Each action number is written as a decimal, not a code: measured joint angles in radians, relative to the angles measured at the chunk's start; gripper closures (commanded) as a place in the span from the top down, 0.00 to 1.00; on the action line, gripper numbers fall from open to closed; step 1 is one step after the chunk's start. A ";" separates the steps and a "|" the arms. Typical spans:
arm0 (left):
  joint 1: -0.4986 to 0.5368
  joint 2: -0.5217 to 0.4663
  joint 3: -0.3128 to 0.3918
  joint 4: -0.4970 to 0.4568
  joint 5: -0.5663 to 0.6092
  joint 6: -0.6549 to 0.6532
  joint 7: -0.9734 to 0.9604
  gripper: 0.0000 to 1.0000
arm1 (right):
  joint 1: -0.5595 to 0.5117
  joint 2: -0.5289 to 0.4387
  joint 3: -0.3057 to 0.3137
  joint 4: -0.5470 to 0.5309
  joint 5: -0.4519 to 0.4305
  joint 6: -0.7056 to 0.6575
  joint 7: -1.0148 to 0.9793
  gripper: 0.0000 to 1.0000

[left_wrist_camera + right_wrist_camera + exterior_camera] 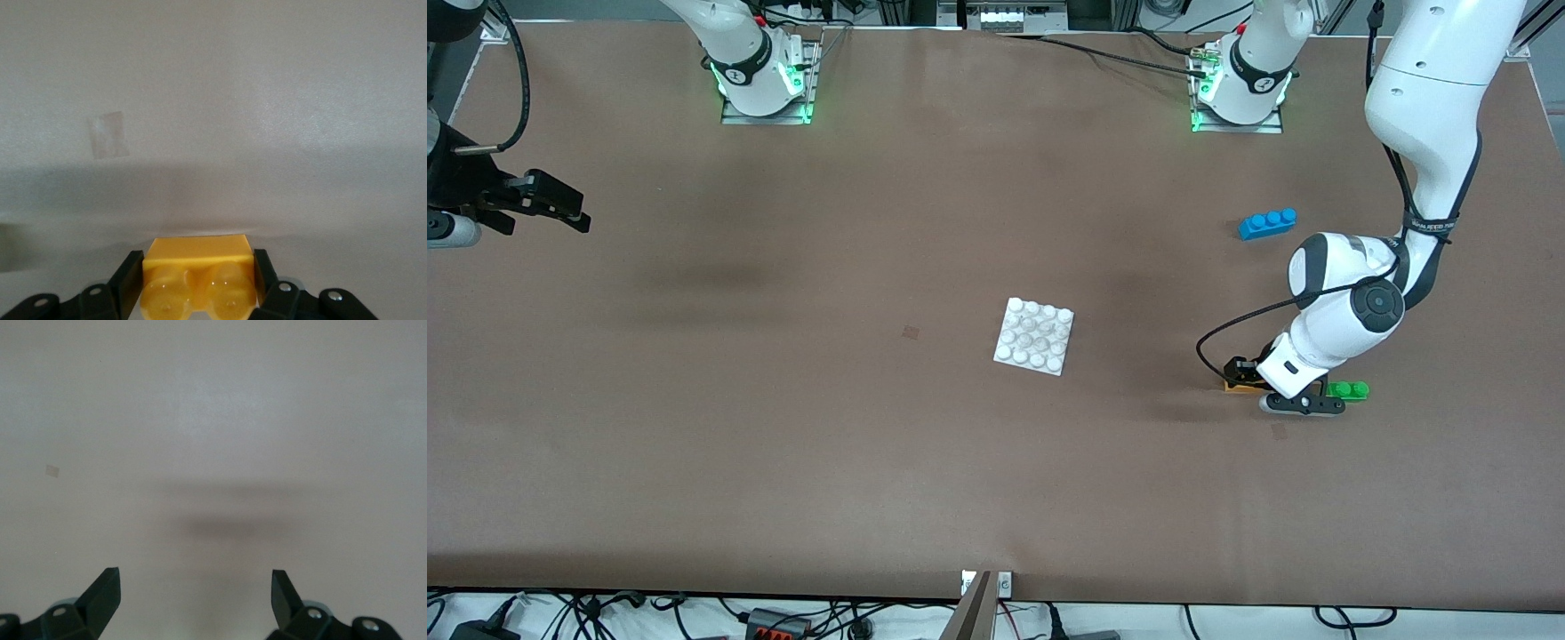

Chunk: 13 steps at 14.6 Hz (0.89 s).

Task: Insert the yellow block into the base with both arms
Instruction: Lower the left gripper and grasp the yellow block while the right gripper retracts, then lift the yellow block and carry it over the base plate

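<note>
Left gripper point(1249, 378): clenched on the yellow block point(198, 280), low at the counter point(783, 427).
Right gripper point(197, 593): released, held waiting above the counter's right-arm end.

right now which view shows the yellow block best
The left wrist view: the yellow block fills the space between the left gripper's jaws, both studs plain. The front view shows only an orange sliver under that gripper. The right wrist view shows none of it.

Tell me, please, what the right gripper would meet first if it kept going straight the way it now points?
Most likely just the bare table. The right gripper hangs open over the right arm's end of the table, and its wrist view shows only brown surface and its own shadow ahead. How far down that is cannot be judged.
</note>
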 measured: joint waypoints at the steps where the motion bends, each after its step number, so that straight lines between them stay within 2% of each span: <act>1: 0.000 0.001 0.000 0.000 0.000 0.000 0.000 0.60 | -0.002 0.000 0.000 0.000 0.000 0.000 0.000 1.00; 3: 0.000 0.000 0.000 0.001 0.000 0.000 0.000 0.54 | -0.006 0.000 0.000 0.000 0.001 0.000 0.000 1.00; 6: -0.001 0.000 -0.005 0.013 0.000 -0.033 0.000 0.52 | -0.009 0.000 0.000 0.000 0.003 0.000 0.000 1.00; 9: -0.003 -0.020 -0.022 0.074 0.000 -0.176 0.001 0.49 | -0.009 0.000 0.000 0.000 0.003 0.000 0.000 1.00; 13: -0.033 -0.063 -0.102 0.203 0.000 -0.434 -0.001 0.49 | -0.009 0.000 0.000 0.000 0.005 -0.001 0.000 1.00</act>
